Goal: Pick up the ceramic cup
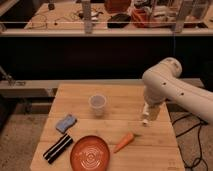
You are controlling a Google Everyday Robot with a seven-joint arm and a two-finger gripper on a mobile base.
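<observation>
I see a wooden table [120, 97] carrying the ceramic cup [97, 105] near its middle and a white tube [145, 115] to the right. At the front are a carrot [123, 142] and an orange plate [90, 153], with a blue sponge [66, 123] and a black block [58, 149] to the left. The gripper [151, 110] hangs high above the table.

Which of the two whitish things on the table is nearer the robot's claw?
The white tube, nearer the gripper on the right; the ceramic cup stands apart, farther left.
</observation>
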